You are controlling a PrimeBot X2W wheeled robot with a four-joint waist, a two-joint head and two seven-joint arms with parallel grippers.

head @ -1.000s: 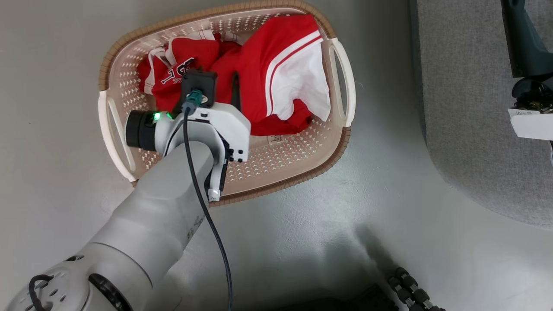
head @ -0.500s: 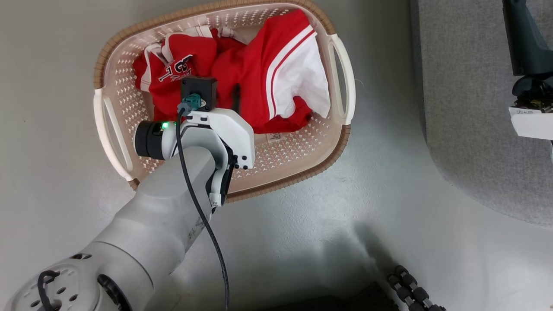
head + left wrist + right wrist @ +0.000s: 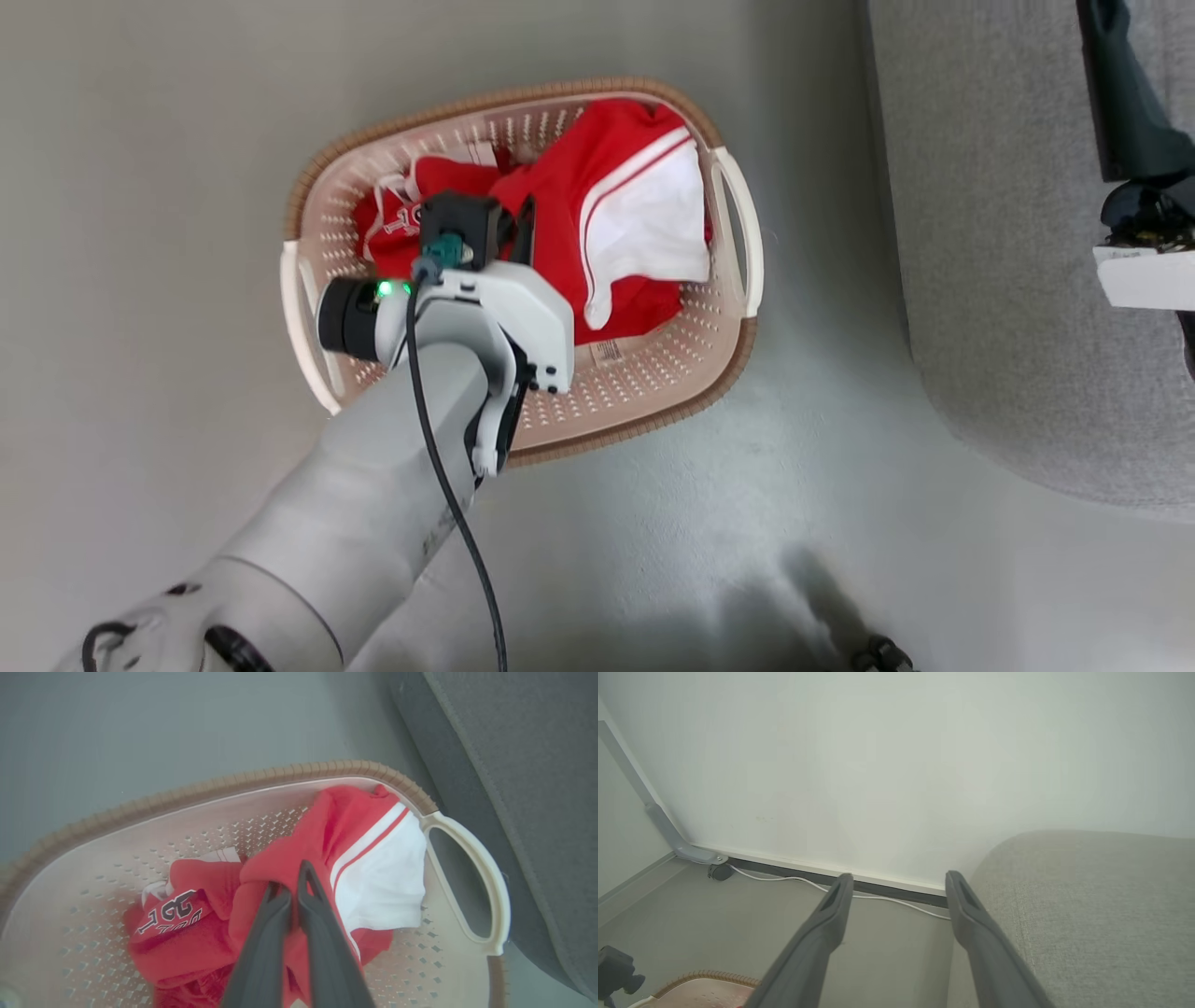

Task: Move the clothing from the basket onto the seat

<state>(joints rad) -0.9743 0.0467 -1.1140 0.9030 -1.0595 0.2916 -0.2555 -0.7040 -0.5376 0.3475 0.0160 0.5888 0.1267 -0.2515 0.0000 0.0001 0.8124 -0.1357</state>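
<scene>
The cream basket (image 3: 738, 345) with a brown rim stands on the floor and holds red clothing (image 3: 560, 187) with a white panel. A second red piece with lettering (image 3: 401, 215) lies beside it. My left gripper (image 3: 523, 219) reaches down into the basket. In the left wrist view the left gripper (image 3: 289, 884) is shut, with a fold of the red clothing (image 3: 345, 821) pinched between its fingers inside the basket (image 3: 187, 795). The grey seat (image 3: 1008, 280) lies to the right of the basket. My right gripper (image 3: 899, 882) is open and empty, beside the seat (image 3: 1087, 905).
Grey floor surrounds the basket. A paper label (image 3: 607, 352) lies on the basket's bottom. A dark arm part with a white tag (image 3: 1144, 275) hangs over the seat's right edge. A white wall, a white cable (image 3: 794, 879) and a metal leg with a caster (image 3: 719, 870) stand beyond.
My left gripper has closed on the red clothing. The head camera has moved, so the basket shows smaller and further right.
</scene>
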